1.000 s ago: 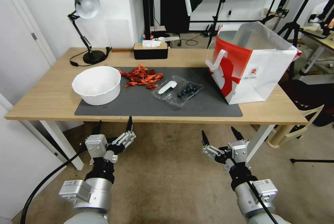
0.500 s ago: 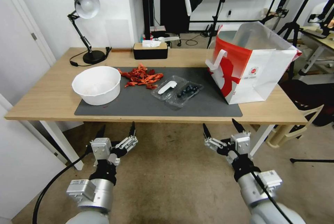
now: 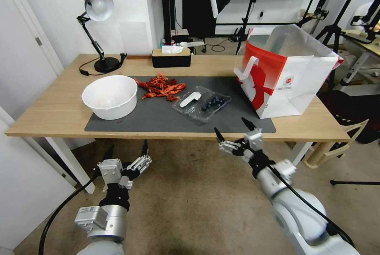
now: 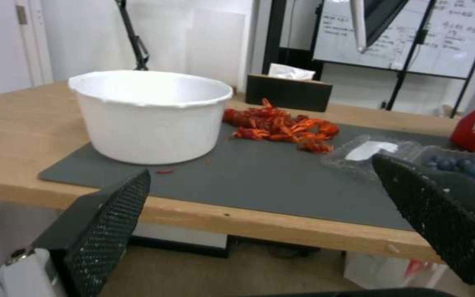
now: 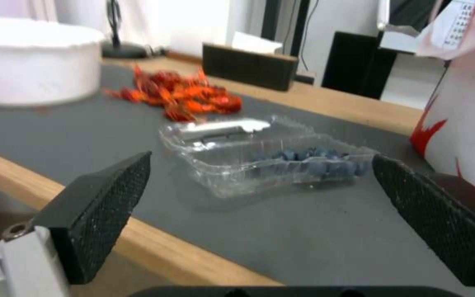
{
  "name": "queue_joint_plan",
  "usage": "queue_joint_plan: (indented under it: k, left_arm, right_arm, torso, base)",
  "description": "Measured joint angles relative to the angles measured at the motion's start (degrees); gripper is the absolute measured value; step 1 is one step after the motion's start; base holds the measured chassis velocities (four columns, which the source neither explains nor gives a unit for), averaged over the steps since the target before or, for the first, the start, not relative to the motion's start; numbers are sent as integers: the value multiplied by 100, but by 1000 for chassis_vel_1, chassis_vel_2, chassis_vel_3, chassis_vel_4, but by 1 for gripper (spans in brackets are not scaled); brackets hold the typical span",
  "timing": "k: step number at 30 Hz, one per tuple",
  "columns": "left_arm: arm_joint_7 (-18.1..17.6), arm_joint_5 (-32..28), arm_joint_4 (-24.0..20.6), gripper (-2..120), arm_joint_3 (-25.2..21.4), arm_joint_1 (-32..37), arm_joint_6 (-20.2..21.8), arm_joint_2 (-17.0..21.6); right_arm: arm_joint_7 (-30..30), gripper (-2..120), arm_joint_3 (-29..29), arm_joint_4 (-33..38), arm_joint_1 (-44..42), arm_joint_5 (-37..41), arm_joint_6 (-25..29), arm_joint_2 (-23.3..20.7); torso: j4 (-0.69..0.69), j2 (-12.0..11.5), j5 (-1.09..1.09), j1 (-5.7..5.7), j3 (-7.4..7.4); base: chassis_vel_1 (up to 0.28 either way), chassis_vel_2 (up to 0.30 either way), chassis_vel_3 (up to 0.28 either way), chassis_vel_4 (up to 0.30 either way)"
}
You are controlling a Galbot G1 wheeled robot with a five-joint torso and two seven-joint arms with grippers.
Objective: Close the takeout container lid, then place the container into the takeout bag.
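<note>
takeout container (image 3: 201,104): open on the dark mat (image 3: 158,118), lid (image 3: 190,99) laid flat beside the berry half. takeout bag (image 3: 285,73): upright, near, at the mat's end. right gripper (image 3: 234,130): fingers spread, at the counter (image 3: 47,108) edge. left gripper (image 3: 126,150): fingers spread, in front of the counter.

Takeout container (image 3: 202,104) between bowl (image 3: 110,96), takeout bag (image 3: 285,73).
</note>
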Motion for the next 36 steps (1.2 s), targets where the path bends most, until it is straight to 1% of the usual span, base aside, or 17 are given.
queue_joint_plan:
  k: [1, 3, 4, 8, 9, 12, 13, 15, 23, 36]
  left_arm:
    - [-7, 6, 26, 100, -15, 0, -20, -24]
    - [-20, 19, 76, 100, -42, 3, -70, -80]
    - [-20, 19, 76, 100, -42, 3, -70, -80]
    - [-39, 22, 161, 100, -67, -3, -103, -153]
    - [-39, 22, 161, 100, -67, -3, -103, -153]
    - [-52, 22, 226, 100, -76, -33, -121, -161]
    - [-52, 22, 226, 100, -76, -33, -121, -161]
    - [-61, 14, 263, 100, -85, -54, -127, -156]
    - [-90, -32, 340, 100, -105, -104, -159, -117]
    - [-109, -50, 434, 100, -94, -118, -228, -102]
  right_arm:
    - [124, 100, -138, -77, 163, -92, -160, 11]
    - [441, 100, -494, -239, 544, -268, -659, 67]
    - [441, 100, -494, -239, 544, -268, -659, 67]
    - [853, 100, -998, -545, 1041, -586, -1300, 232]
    - [853, 100, -998, -545, 1041, -586, -1300, 232]
    - [1088, 100, -1244, -712, 1263, -694, -1557, 364]
    - [1088, 100, -1244, -712, 1263, -694, -1557, 364]
    - [1225, 100, -1358, -811, 1384, -727, -1745, 451]
    - [1442, 100, -1561, -1128, 1624, -755, -1873, 662]
    - [1728, 100, -1588, -1472, 1786, -775, -1874, 898]
  torso:
    - [-1, 0, -2, 0, 0]
    - [-1, 0, -2, 0, 0]
    - [-1, 0, -2, 0, 0]
    - [-1, 0, -1, 0, -1]
    - [-1, 0, -1, 0, -1]
    - [-1, 0, -1, 0, -1]
    - [-1, 0, -1, 0, -1]
    - [-1, 0, -2, 0, -1]
    - [-1, 0, -1, 0, -1]
    - [-1, 0, -1, 0, 0]
  base:
    - [0, 0, 0, 0]
    - [0, 0, 0, 0]
    - [0, 0, 0, 0]
    - [0, 0, 0, 0]
    - [0, 0, 0, 0]
    - [0, 0, 0, 0]
    - [0, 0, 0, 0]
    - [0, 0, 0, 0]
    - [0, 0, 0, 0]
    - [0, 0, 0, 0]
